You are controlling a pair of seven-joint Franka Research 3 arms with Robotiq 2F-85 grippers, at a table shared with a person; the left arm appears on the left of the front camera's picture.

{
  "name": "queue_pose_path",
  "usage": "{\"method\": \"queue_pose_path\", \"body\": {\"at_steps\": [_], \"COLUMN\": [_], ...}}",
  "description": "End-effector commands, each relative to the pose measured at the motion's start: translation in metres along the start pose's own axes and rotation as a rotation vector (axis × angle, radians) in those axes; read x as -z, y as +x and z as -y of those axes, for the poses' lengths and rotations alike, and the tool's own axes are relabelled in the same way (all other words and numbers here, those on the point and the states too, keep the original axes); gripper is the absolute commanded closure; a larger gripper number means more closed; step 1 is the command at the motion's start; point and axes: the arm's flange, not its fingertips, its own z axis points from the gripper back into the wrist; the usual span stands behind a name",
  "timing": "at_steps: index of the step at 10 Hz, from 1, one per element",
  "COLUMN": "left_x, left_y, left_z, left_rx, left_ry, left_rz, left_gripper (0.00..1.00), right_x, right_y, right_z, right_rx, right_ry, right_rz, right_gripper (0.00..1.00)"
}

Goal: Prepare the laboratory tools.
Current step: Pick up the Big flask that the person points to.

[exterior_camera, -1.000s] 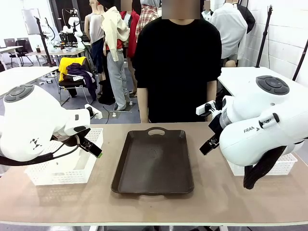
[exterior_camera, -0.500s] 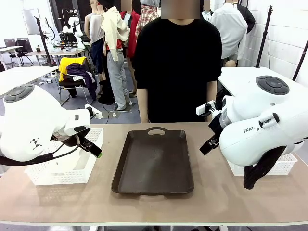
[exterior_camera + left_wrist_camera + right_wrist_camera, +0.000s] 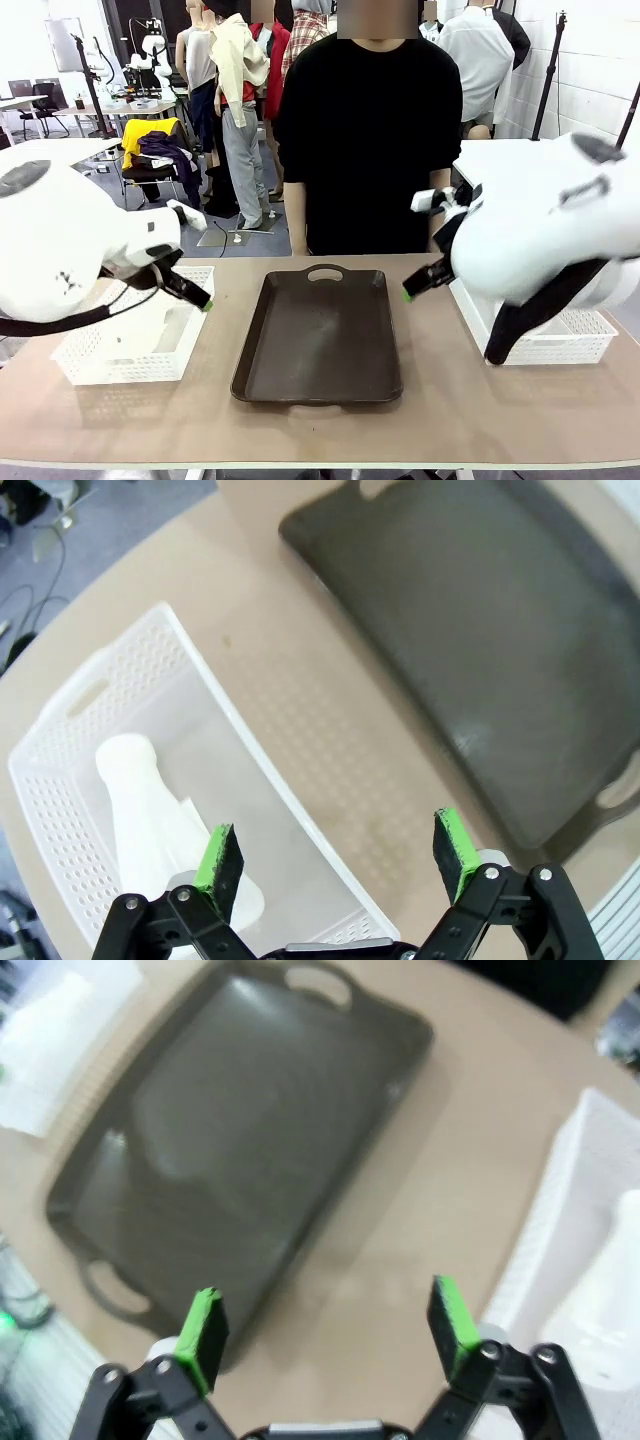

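Left gripper (image 3: pixel 335 855) and right gripper (image 3: pixel 325 1325) stand wide, holding nothing, each near a basket (image 3: pixel 240 730), likely to lift its flask (image 3: pixel 150 810) onto the tray (image 3: pixel 318 340).

Two white baskets, left (image 3: pixel 120 375) and right (image 3: pixel 560 345); one brown tray (image 3: pixel 318 335); two frosted flasks, left (image 3: pixel 150 810) and right (image 3: pixel 612 1300)

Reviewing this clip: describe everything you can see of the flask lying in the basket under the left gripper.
The flask is frosted, translucent white and conical, with a narrow neck flaring to a wide base. It lies on its side on the floor of the white lattice basket, neck pointing toward the basket's end wall with the handle cutout. Its base end is partly hidden behind one green pad of the open left gripper, which appears to hover above it rather than grip it.
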Motion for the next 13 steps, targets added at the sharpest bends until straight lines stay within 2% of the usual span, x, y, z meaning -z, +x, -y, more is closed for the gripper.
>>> {"method": "queue_pose_path", "body": {"at_steps": [1,3,4,6,8,10,13], "left_x": [-0.042,-0.071,-0.077,-0.079,-0.077,-0.067,-0.063], "left_y": [0.004,-0.002,-0.009,-0.028,-0.049,-0.068,-0.079], "left_z": [-0.036,-0.067,-0.084,-0.111,-0.131,-0.153,-0.163], "left_rx": [-0.075,-0.189,-0.261,-0.402,-0.488,-0.596,-0.594], "left_ry": [-0.153,-0.300,-0.333,-0.607,-0.776,-0.892,-0.970], "left_rz": [0.091,0.145,0.180,0.212,0.203,0.219,0.213], "left_gripper": [0.00,0.00,0.00,0.00,0.00,0.00,0.00], "right_x": [-0.050,-0.075,-0.081,-0.089,-0.091,-0.091,-0.086], "right_y": [-0.008,-0.008,-0.016,-0.038,-0.055,-0.066,-0.068], "right_z": [0.058,0.092,0.112,0.149,0.176,0.194,0.199], "right_rx": [0.057,0.151,0.225,0.351,0.428,0.468,0.465], "right_ry": [0.159,0.268,0.364,0.584,0.719,0.798,0.850], "right_rz": [0.073,0.117,0.115,0.134,0.184,0.207,0.194], "right_gripper": [0.00,0.00,0.00,0.00,0.00,0.00,0.00]}}
